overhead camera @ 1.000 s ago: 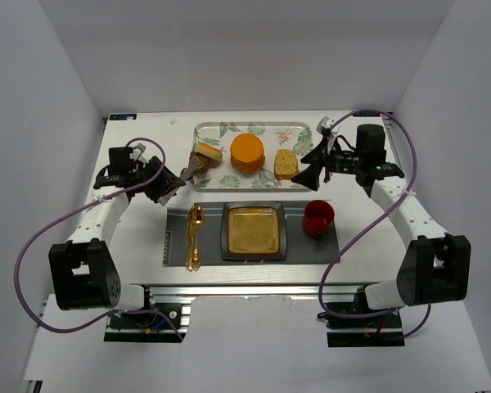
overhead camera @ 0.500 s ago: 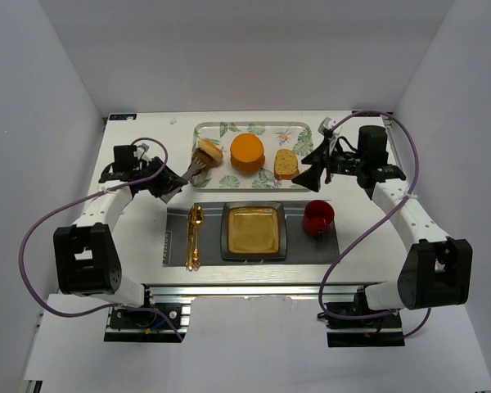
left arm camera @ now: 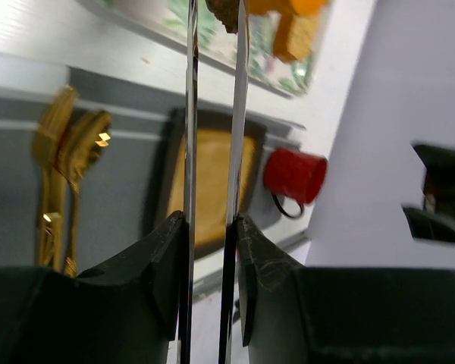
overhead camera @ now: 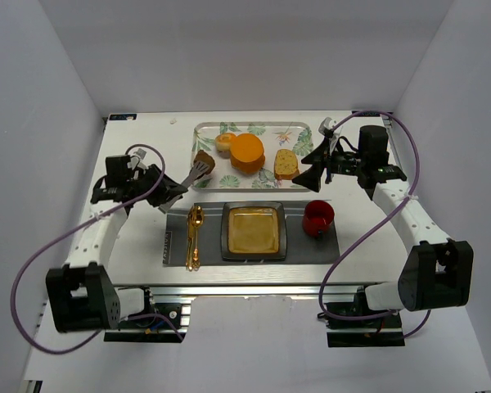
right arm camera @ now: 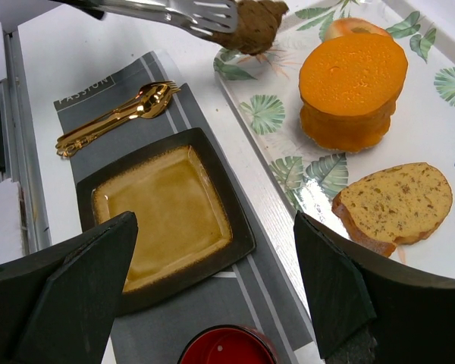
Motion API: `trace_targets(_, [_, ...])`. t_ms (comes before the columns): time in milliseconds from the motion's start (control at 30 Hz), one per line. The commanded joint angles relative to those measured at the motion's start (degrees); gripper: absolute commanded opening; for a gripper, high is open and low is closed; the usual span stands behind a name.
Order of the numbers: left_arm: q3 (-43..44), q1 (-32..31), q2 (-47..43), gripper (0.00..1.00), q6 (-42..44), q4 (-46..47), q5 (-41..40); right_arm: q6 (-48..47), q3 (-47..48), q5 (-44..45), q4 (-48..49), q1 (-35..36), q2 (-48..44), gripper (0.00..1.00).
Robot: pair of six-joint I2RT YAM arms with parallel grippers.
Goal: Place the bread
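My left gripper point(overhead camera: 165, 196) point(left arm camera: 212, 224) is shut on the handles of metal tongs point(overhead camera: 188, 176) point(left arm camera: 191, 114). The tong tips pinch a dark brown piece of bread point(overhead camera: 203, 158) point(right arm camera: 250, 26) over the left end of the leaf-patterned tray point(overhead camera: 254, 124). On the tray lie a round orange loaf point(overhead camera: 247, 151) point(right arm camera: 353, 80), a seeded bread slice point(overhead camera: 286, 164) point(right arm camera: 394, 201) and a small golden bun point(overhead camera: 223, 143). A square brown plate point(overhead camera: 253, 230) point(right arm camera: 163, 212) sits on the grey placemat point(overhead camera: 176, 250). My right gripper point(overhead camera: 313, 166) point(right arm camera: 214, 220) hangs open, holding nothing, by the tray's right end.
A red cup point(overhead camera: 317, 218) point(right arm camera: 227, 347) stands on the mat to the right of the plate. A gold spoon and fork point(overhead camera: 194, 237) point(right arm camera: 114, 117) lie on the mat to its left. White walls enclose the table on three sides.
The left gripper has squeezed the tongs narrower around the brown piece, and its arm shifted slightly. The small golden bun now lies apart on the tray. The right arm has not moved.
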Motion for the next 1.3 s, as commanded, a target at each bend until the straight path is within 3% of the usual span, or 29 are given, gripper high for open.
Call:
trace_targets(0, [-0.55, -0.1, -8.81, 0.05, 2.16, -5.27, 6.86, -0.84, 0.05, -1.25, -0.09, -0.41, -1.9, 0.88])
trace_targets(300, [-6.52, -2.56, -19.81, 0.04, 8.23, -18.9, 14.26, -2.77, 1.19, -1.43, -2.73, -0.41, -0.94, 0.88])
trace_targets(567, [-10.66, -8.35, -21.4, 0.08, 9.11, -20.68, 15.76, -2.51, 1.72, -1.69, -3.34, -0.41, -0.32, 0.88])
trace_targets(633, [-11.01, -9.32, -20.79, 0.15, 9.37, -20.68, 14.97, -2.42, 1.72, -1.78, -3.43, -0.41, -0.32, 0.88])
trace_targets(700, [-11.1, -10.64, -19.73, 0.28, 9.63, -21.29, 13.13, -2.25, 1.8, -1.78, -3.34, -0.41, -0.32, 0.88])
trace_targets(733, [-11.1, -10.91, -19.56, 0.39, 9.81, -21.55, 12.51, -2.25, 1.81, -1.69, -3.34, -0.41, -0.32, 0.88])
trace_targets(833, [-10.93, -11.44, -18.68, 0.52, 10.16, -21.82, 11.19, -2.16, 1.72, -1.51, -3.34, -0.41, -0.41, 0.88])
trace_targets(1067, [-7.59, -11.44, -17.18, 0.63, 11.22, -22.87, 9.87, -2.25, 1.8, -1.08, -3.26, -0.49, -0.5, 0.88])
trace_targets(1267, [-0.74, -11.44, -15.16, 0.62, 12.19, -25.69, 4.6, -2.42, 1.81, -1.07, -3.26, -0.41, -0.15, 0.89])
